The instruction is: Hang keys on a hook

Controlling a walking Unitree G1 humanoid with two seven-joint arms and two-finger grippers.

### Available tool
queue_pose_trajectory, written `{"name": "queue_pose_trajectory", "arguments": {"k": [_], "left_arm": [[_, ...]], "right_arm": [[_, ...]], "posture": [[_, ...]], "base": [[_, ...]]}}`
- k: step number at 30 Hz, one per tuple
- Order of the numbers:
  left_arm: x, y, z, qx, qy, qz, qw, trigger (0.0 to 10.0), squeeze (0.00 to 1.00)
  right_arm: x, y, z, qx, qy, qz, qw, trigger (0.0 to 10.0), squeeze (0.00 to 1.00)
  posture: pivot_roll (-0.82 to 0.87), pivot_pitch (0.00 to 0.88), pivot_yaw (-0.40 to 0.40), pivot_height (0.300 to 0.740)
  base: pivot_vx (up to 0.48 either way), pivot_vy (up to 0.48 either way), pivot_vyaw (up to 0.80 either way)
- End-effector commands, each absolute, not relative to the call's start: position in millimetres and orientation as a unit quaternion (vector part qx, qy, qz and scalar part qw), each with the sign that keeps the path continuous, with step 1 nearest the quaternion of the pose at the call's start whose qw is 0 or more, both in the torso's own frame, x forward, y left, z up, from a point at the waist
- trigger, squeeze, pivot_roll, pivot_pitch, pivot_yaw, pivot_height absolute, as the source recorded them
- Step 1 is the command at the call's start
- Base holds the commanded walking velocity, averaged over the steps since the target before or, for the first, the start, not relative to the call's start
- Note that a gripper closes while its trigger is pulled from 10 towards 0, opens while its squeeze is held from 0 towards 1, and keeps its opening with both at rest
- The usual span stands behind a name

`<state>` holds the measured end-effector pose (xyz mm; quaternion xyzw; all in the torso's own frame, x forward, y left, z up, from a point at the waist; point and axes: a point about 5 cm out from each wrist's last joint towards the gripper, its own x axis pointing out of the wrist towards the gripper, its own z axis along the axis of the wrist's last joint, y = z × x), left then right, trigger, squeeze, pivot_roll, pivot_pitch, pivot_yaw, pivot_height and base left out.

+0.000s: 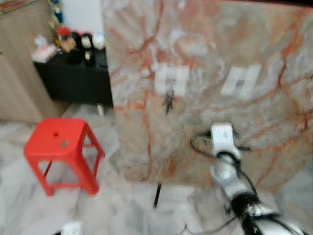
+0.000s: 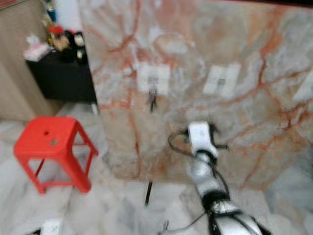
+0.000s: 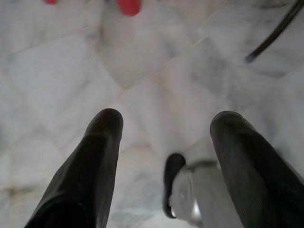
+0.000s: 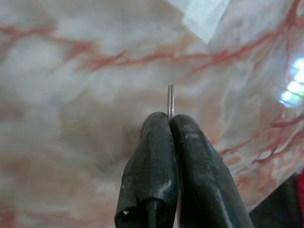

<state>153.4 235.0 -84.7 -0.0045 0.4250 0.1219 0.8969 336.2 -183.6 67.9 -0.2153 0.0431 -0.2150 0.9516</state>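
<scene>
Black fingers of my right hand (image 4: 169, 124) were pressed together on a thin metal ring (image 4: 170, 100), its edge standing up just past the fingertips; I took that ring for the key ring, though the keys themselves were hidden from me; in the head views the right arm reached forward with its white wrist block (image 1: 223, 137) close before the marble board (image 1: 205, 54), and I could not tell whether anything touched the slab. Pinkish veined stone lay just beyond the ring in the wrist view, with a white label (image 4: 205, 14) higher up on it. On the board, well above and to the left of my hand, something small and dark (image 1: 168, 100) hung below another white label (image 1: 171, 78); it may have been the hook or keys already there, too blurred to say. By my judgement the grasp was done and the carry nearly so; finding the hook, slipping the ring over it and letting go were left. My left hand (image 3: 166, 142) hung idle over the pale floor (image 3: 57, 71), fingers wide apart and holding nothing; a red stool (image 1: 61, 142) stood off to the left.
</scene>
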Motion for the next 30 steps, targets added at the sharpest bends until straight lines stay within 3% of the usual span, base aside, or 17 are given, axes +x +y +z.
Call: {"name": "queue_pose_trajectory", "arguments": {"k": [1,10,15,30], "left_arm": [[142.5,245.2,-86.5,0.008,0.439,0.131,0.889,10.0,0.00],[143.0,243.7,-86.9,0.012,0.443,0.124,0.888,10.0,0.00],[143.7,242.1,-87.1,0.015,0.443,0.119,0.888,10.0,0.00],[144.6,242.3,-86.6,0.021,0.443,0.113,0.889,10.0,0.00]], "right_arm": [[342.4,-169.3,75.2,-0.192,0.031,-0.204,0.960,10.0,0.00],[334.2,-182.3,70.4,-0.168,0.031,-0.243,0.955,10.0,0.00],[328.0,-200.0,80.3,-0.207,-0.023,-0.297,0.932,10.0,0.00],[342.2,-193.2,111.6,-0.254,-0.100,-0.302,0.913,10.0,0.00]], "posture": [[0.18,0.000,-0.077,0.740],[0.18,0.000,-0.078,0.740],[0.17,0.000,-0.074,0.740],[0.17,0.000,-0.074,0.740]], "base": [[0.000,0.000,0.00],[0.000,0.000,0.00],[0.000,0.000,0.00],[0.000,0.000,0.00]]}}
